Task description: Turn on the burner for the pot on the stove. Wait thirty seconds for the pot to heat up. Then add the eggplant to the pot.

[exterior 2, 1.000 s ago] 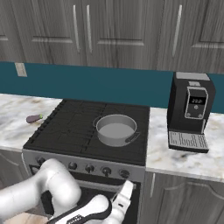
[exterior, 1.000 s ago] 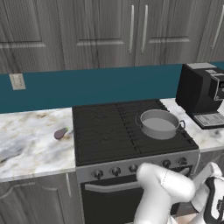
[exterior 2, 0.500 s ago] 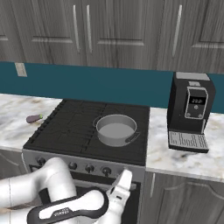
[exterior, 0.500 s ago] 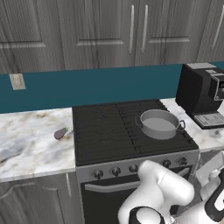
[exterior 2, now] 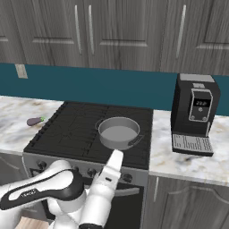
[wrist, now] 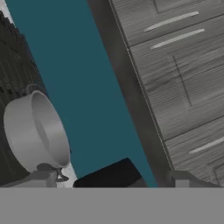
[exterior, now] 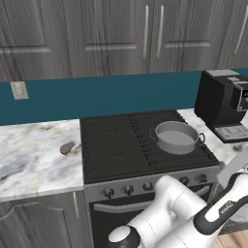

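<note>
gripper (wrist: 113, 186): tips seen spread wide apart in the hand view, nothing held between them
dark round knobs (exterior: 127, 189): stiff, small; a pinch-and-twist is probably needed
round shallow grey metal pot (exterior 2: 118, 133): seated on the black grated stove (exterior: 116, 145), right-hand burner; rigid, left alone
small dark purple eggplant (exterior: 67, 147): lying on the marble desk (exterior: 29, 155) left of the stove; judged light, smooth, slippery; best gripped across the middle

White Franka Panda arm with dark joints

The glossy white, rounded robot arm (exterior: 167, 213) is built of thick tubular links joined by black bands; one black band carries small white lettering, too small to read. A slimmer, flat white link (exterior 2: 112, 169) tapers at its end, and dark round caps mark the joints.
</note>
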